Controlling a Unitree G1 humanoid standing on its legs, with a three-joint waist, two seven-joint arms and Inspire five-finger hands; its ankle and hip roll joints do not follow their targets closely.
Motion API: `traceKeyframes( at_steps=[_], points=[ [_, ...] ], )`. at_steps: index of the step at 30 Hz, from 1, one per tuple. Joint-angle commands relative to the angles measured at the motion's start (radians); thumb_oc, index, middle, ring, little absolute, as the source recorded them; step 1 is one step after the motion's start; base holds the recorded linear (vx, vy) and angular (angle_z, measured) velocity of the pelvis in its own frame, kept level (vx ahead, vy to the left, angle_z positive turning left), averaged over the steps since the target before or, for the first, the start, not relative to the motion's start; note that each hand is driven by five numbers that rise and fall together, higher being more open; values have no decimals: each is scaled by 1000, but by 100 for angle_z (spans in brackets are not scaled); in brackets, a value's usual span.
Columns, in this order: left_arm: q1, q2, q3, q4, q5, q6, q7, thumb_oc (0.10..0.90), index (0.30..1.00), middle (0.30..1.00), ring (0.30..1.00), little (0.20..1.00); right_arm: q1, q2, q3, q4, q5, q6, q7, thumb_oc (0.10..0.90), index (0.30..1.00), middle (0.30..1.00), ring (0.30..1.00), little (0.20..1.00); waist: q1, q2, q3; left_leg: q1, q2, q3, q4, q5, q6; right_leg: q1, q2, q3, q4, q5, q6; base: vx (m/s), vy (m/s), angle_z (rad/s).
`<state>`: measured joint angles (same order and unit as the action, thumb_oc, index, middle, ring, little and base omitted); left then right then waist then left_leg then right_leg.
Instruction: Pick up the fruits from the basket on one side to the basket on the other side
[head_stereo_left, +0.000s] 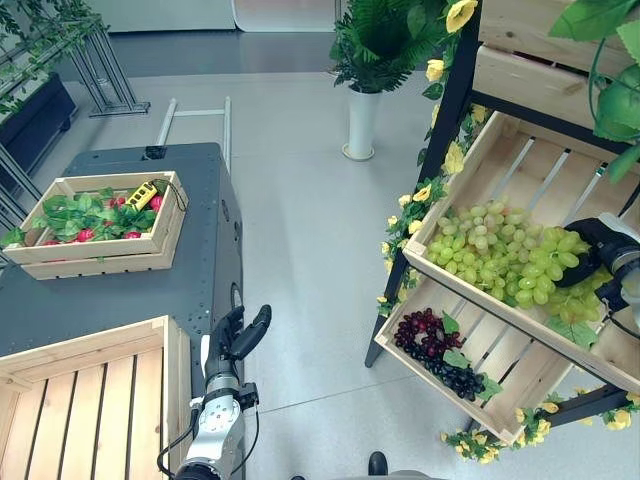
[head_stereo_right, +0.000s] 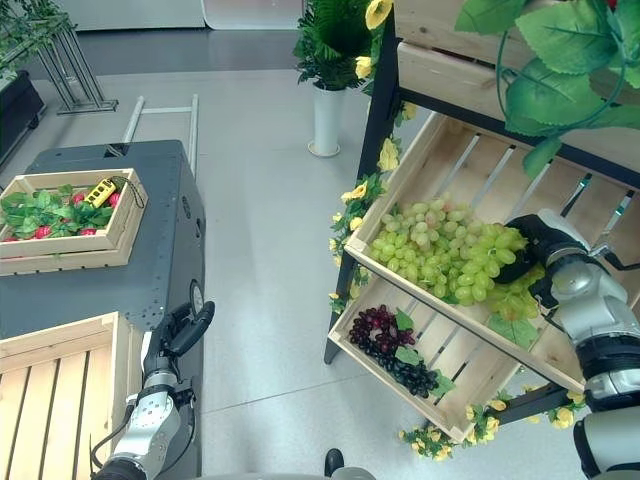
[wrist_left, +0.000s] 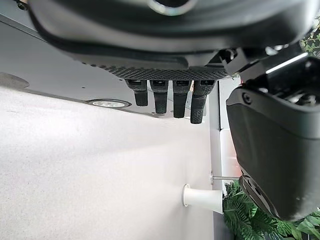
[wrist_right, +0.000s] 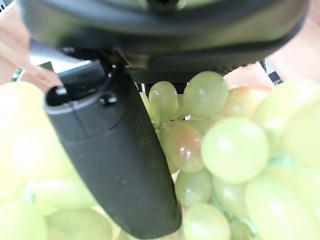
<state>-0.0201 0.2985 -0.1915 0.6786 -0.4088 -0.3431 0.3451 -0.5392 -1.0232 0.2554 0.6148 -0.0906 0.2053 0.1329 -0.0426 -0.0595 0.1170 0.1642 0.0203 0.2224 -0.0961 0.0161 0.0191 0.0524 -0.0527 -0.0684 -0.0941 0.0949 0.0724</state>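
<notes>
Left hand (head_stereo_left: 236, 340) low by empty crate (head_stereo_left: 90, 400), fingers straight, right hand (head_stereo_right: 540, 250) among green grapes (head_stereo_left: 490, 255), grip unclear

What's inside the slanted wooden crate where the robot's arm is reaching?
The crate holds green grapes. The right hand rests among them, its fingers buried in the bunch. Whatever lies beneath the pile is covered.

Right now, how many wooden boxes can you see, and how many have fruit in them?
Slatted wooden crates holding grapes: 2 (green grapes, dark purple grapes)
Shallow wooden crate of leaves and red fruit: 1
Pale wooden crate with nothing in it: 1
Wooden crate partly seen at the top of the rack: 1
Total: 5 crates, 3 with fruit

The right hand is in the green grapes.
</notes>
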Motion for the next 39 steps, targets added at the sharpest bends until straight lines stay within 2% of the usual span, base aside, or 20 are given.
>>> traceKeyframes(
  at_steps=[1,10,15,18,20,23,30,34,39],
  points=[
    [-100,69,-32,-60,3,-89,2,800,900,900,900,900,-203,-170,53,7,-98,35,-29,800,900,900,900,900,18,-33,-47,12,-30,-46,9,-123,-1,81,24,-35,7,-103,0,0,0,0],
    [-99,68,-3,-58,23,-85,5,800,900,900,900,900,-159,-202,-1,-154,-118,83,56,800,900,900,900,900,-10,-31,-49,14,-27,-29,9,-122,-2,75,27,-17,7,-100,0,0,0,0],
    [-98,69,6,-59,27,-82,11,800,900,900,900,900,-134,-225,-40,-242,-130,87,35,800,900,900,900,900,-24,-31,-50,13,-26,-21,9,-122,-4,72,30,-9,7,-99,1,-2,1,-2],
    [-95,68,11,-57,27,-83,12,800,900,900,900,900,-115,-243,-77,-316,-193,61,-4,800,900,900,900,900,-35,-29,-52,13,-26,-15,9,-122,-3,70,32,-1,7,-99,3,-6,7,-6],
    [-86,64,16,-61,32,-87,10,800,900,900,900,900,-82,-258,-109,-388,-293,26,-79,800,900,900,900,900,-41,-28,-54,13,-26,-10,9,-123,-2,68,34,3,7,-99,4,-7,7,-2],
    [-88,60,7,-56,29,-92,16,800,900,900,900,900,-80,-272,-117,-466,-356,-11,-153,800,900,900,900,900,-44,-26,-58,12,-27,-9,9,-124,-1,66,35,8,8,-100,6,-8,21,-10],
    [-92,51,7,-57,31,-82,14,800,900,900,900,900,-18,-255,-153,-616,-480,-33,-216,800,900,900,900,900,-44,-18,-62,13,-28,-7,9,-129,3,65,35,9,8,-104,11,0,7,-1],
    [-100,45,6,-52,31,-74,24,800,900,900,900,900,7,-227,-167,-658,-474,-61,-223,800,900,900,900,900,-45,-15,-63,12,-28,-6,9,-131,3,64,35,9,9,-107,13,0,0,0],
    [-114,41,12,-30,34,-75,25,800,900,900,900,900,77,-182,-180,-717,-443,-84,-183,800,900,900,900,900,-50,-13,-61,14,-28,-3,9,-135,5,62,33,11,12,-108,15,0,0,0]
  ],
)
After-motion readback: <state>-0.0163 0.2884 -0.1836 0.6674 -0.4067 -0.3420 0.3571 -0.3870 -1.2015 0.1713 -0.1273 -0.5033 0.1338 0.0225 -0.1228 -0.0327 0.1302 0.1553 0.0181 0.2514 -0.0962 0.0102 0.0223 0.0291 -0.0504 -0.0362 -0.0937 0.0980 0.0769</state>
